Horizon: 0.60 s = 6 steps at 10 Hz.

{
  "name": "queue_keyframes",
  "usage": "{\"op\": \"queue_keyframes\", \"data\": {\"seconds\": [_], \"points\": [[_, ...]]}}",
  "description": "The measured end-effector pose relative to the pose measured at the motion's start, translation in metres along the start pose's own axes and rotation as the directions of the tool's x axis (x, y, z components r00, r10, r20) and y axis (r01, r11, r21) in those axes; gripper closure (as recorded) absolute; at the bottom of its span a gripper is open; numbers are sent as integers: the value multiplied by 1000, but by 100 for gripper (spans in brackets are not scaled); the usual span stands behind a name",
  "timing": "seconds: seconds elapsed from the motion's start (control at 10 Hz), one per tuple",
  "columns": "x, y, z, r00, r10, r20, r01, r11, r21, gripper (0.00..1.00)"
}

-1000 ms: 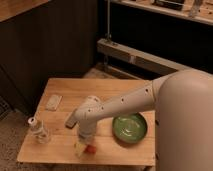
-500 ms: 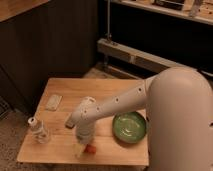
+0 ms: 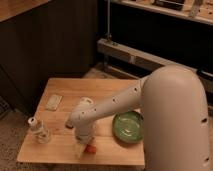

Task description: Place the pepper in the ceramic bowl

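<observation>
Dark wood panelling fills the far wall from my remote seat, with a pale metal rail (image 3: 135, 57) running across it on the right and a shelf edge high above. Below that sits a light wooden table (image 3: 107, 90), square to the room, on a speckled floor that shows at the left edge. The robot's big white body (image 3: 175, 120) blocks the right side, and its arm (image 3: 110, 105) reaches left and down across the tabletop. The gripper (image 3: 82, 149) hangs low over the near edge of the table, pointing down, its jaws spread wide with nothing in them. The pepper (image 3: 91, 148) lies on the wood just right of the gripper; I cannot tell whether the two touch. The ceramic bowl (image 3: 127, 126) rests on the table to the right, green, apart from the pepper. A small clear bottle (image 3: 39, 131) stands upright near the left edge, and a flat pale object (image 3: 53, 102) lies farther back on the left.
</observation>
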<state>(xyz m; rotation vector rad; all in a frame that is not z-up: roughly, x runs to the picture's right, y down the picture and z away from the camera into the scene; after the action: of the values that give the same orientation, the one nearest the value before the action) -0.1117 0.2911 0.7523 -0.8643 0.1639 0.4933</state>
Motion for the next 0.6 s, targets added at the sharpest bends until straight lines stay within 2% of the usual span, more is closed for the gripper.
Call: {"op": "queue_keyframes", "data": {"seconds": [0.6], "points": [[-1, 1, 4, 1000, -2, -29, 3, 1000, 9, 20]]}}
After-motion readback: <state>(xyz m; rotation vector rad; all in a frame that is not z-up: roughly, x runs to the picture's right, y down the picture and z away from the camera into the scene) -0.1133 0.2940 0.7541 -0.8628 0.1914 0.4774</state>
